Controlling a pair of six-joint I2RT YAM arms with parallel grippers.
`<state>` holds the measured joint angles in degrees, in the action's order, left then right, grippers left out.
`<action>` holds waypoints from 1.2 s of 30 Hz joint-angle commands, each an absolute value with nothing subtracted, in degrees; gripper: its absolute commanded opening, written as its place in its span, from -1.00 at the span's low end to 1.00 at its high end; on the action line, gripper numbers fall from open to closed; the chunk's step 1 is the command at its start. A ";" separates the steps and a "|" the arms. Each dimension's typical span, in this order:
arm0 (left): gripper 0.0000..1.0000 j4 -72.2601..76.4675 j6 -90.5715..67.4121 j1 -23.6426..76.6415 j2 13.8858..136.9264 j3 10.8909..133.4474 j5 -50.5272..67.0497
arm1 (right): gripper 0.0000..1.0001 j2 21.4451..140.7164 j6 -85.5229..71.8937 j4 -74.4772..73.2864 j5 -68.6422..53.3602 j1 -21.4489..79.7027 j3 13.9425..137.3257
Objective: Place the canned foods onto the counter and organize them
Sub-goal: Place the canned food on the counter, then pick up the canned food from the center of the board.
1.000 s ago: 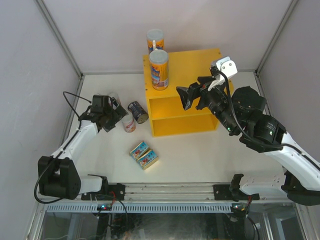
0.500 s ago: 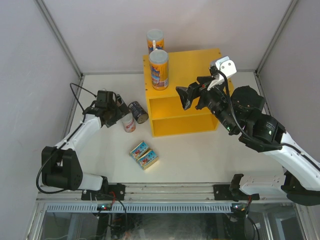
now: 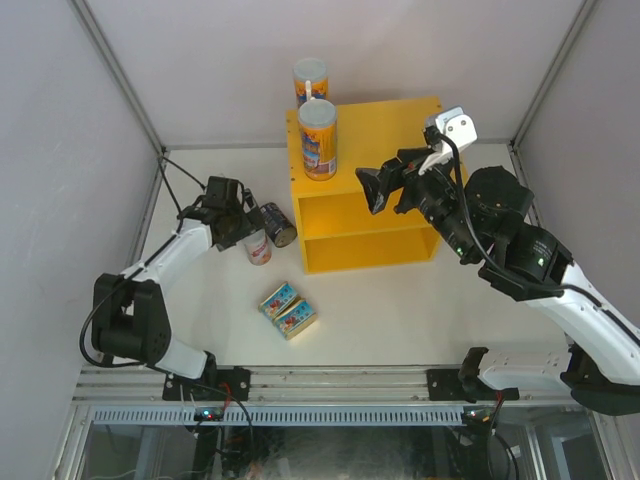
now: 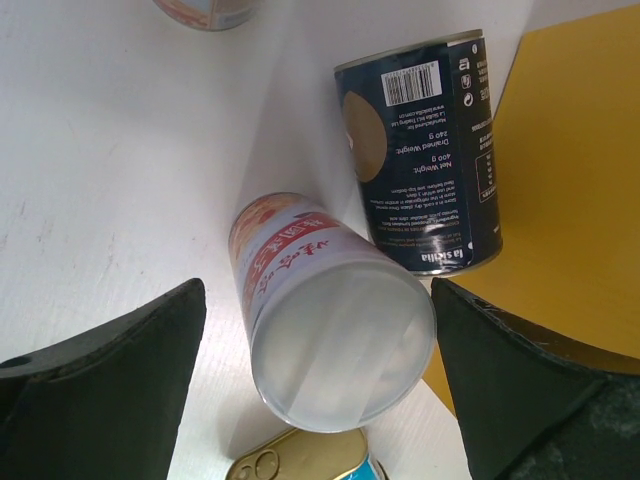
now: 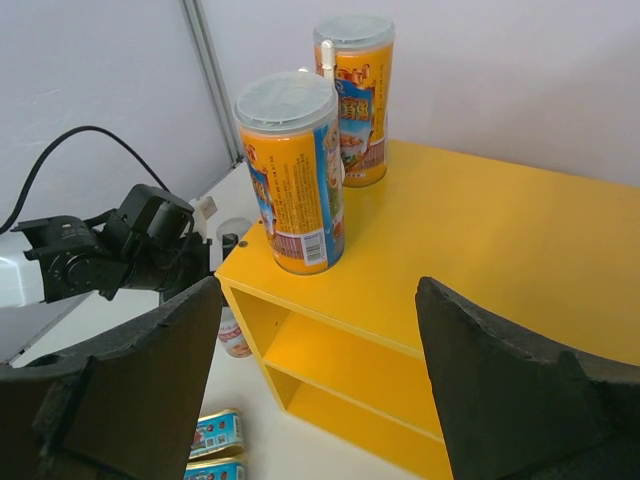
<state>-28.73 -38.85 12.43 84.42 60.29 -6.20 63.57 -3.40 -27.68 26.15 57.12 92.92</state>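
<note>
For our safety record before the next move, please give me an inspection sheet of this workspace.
Surface: white table, no stains seen.
Job's things: two tall tubes on the yellow box; two short tubes, steel can, two flat tins on the table.
Clutter: nothing seen.
Grippers: left gripper open astride one short tube; right gripper open, empty, above the box.
Cables: black cable loops off the left arm.
Surroundings: white walls.

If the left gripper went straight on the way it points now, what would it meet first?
Most likely the white lid of the short white-pink can, centred between the open jaws of the left gripper. The dark steel can lies off to one side. Depth is unclear.
</note>
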 commanded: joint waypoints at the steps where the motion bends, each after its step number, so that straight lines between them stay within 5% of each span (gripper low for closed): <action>1: 0.93 -29.38 -36.24 13.16 85.54 63.95 -8.38 | 0.54 63.83 -4.35 -26.95 23.95 55.98 93.32; 18: 0.56 -29.12 -34.97 14.39 89.56 62.60 -7.77 | 0.54 65.12 -5.53 -28.03 20.99 53.17 93.64; 22: 0.15 -28.51 -35.13 14.45 89.04 61.45 -6.68 | 0.53 65.29 -5.76 -28.21 20.79 52.86 93.84; 29: -0.98 -28.31 -35.28 14.76 86.63 58.72 -5.88 | 0.53 65.87 -6.27 -29.12 20.57 52.53 94.79; 36: -1.00 -28.96 -35.42 15.07 81.38 56.89 -6.25 | 0.52 65.96 -7.05 -29.91 20.95 52.41 95.54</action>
